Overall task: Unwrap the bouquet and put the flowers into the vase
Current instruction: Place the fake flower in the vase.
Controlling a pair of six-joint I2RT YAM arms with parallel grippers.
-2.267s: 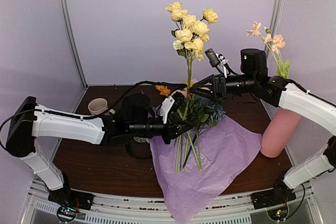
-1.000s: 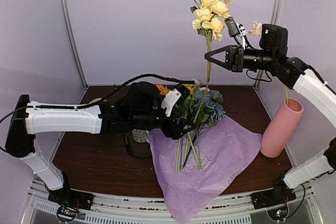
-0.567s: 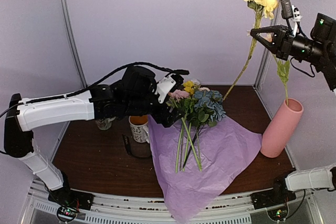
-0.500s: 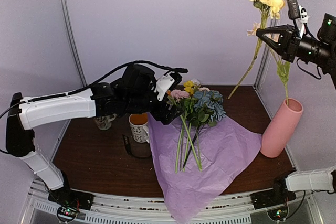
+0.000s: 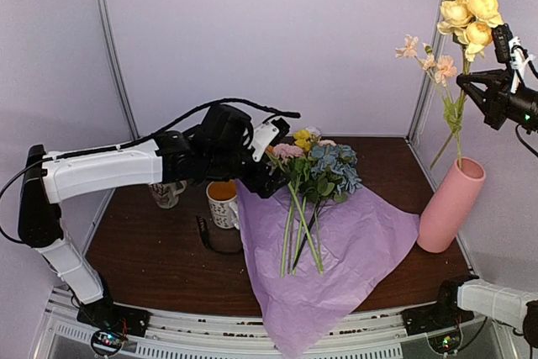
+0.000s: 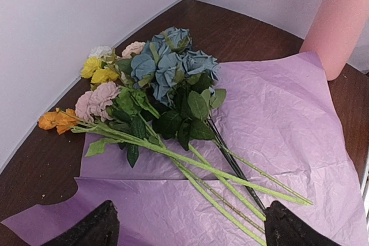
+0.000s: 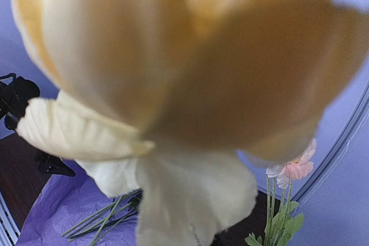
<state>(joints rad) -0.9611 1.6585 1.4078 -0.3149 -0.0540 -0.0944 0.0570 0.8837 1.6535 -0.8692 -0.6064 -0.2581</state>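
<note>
I see right gripper (image 5: 467, 83) clamped on yellow rose spray (image 5: 471, 6) above vase (image 5: 450, 205): stem near upright, blooms up, cut end slanting down-left. My left gripper (image 6: 190, 231) gapes over flowers (image 6: 167, 73) left of vase.

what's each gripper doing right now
left gripper: open, holding nothing
right gripper: shut on the stem of the yellow flowers, held high

Peach flowers (image 5: 437, 65) stand in the mouth of the vase (image 5: 450, 208), and the yellow flower spray (image 5: 471, 13) hangs just above, crowding that approach. The left arm (image 5: 109, 170) spans low over two mugs (image 5: 222, 204). Tissue paper (image 5: 361, 250) and loose flowers (image 5: 319, 174) cover the middle of the tabletop (image 5: 151, 266); its near-left part is open.
</note>
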